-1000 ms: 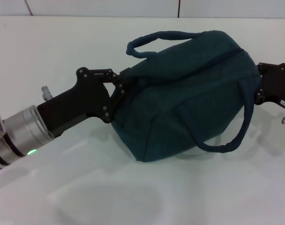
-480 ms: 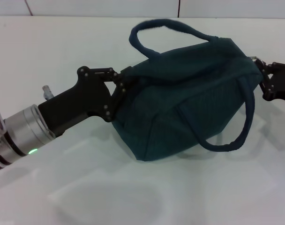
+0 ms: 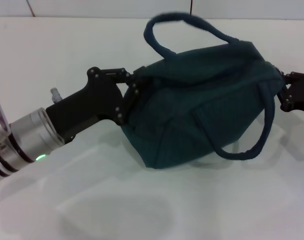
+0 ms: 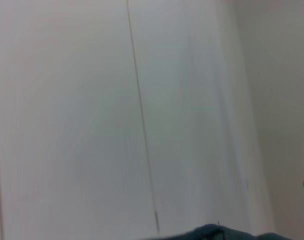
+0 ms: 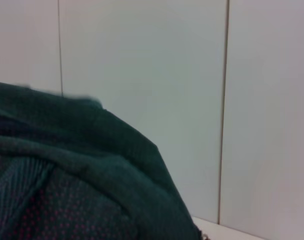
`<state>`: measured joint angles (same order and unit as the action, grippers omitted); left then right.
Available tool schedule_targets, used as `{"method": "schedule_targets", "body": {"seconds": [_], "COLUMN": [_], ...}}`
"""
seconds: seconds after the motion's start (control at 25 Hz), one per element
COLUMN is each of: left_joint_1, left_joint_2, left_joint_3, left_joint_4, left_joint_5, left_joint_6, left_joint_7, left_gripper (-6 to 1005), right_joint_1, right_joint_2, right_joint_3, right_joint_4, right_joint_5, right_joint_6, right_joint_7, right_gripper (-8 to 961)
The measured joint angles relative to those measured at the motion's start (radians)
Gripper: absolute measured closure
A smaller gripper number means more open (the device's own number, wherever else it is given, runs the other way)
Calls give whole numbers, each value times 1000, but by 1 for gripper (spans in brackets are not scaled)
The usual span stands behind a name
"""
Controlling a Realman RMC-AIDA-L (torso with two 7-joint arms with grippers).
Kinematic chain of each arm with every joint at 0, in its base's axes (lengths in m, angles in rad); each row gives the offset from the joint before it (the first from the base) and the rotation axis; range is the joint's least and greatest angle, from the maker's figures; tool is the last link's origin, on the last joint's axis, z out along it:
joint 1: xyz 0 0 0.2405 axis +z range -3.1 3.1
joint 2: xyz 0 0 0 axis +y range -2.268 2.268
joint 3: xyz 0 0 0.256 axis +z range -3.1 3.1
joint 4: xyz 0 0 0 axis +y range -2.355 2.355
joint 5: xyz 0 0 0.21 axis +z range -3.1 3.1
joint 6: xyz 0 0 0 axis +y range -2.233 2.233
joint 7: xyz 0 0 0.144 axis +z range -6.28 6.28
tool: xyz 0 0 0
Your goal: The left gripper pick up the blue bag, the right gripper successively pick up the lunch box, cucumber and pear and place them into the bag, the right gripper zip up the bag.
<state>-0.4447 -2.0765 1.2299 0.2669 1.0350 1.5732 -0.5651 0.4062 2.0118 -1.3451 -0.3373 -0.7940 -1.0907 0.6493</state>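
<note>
On the left of the head view, the left end effector [image 3: 133, 91] reaches in on its silver wrist, where a green light glows, and its black fingers [image 3: 126, 95] are pressed together on the fabric at the left end of the blue bag [image 3: 202, 110], pinching it. The bag sits in the middle of the white table [image 3: 67, 55], bulging and tilted, its left end drawn up toward the pinching fingers. One rope-like handle [image 3: 184, 22] arches upright above the top of the bag, and the other handle [image 3: 252, 135] hangs down the near side in a loop that reaches the table. The top seam of the bag runs from the left grip toward the right end; whether it is closed all the way cannot be told. At the right edge, the right end effector [image 3: 286, 92] is at the bag's right end, its fingers pressed together, pinching the fabric. The right wrist view shows only the dark teal cloth close up against a pale panelled wall [image 5: 142, 65].
</note>
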Motion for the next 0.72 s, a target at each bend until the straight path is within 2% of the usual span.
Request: {"method": "schedule_targets", "body": {"seconds": [0.28, 0.52, 0.72], "left_joint_1": [5, 3, 10], "left_joint_2": [-17, -23, -25], "left_joint_3": [1, 3, 6], "left_joint_4": [-17, -66, -79], "left_joint_5": [-85, -139, -174], "left_joint_6": [-20, -16, -12], "left_joint_7": [7, 49, 61], "left_gripper": [946, 944, 778], "right_joint_1": [7, 5, -1], "right_joint_2": [2, 3, 2], "right_joint_3": [4, 7, 7], "right_joint_4": [-10, -23, -23], "right_joint_5": [5, 8, 9], "right_joint_6": [-18, -41, -92], "right_joint_7": [81, 90, 91], "right_gripper": [918, 770, 598]}}
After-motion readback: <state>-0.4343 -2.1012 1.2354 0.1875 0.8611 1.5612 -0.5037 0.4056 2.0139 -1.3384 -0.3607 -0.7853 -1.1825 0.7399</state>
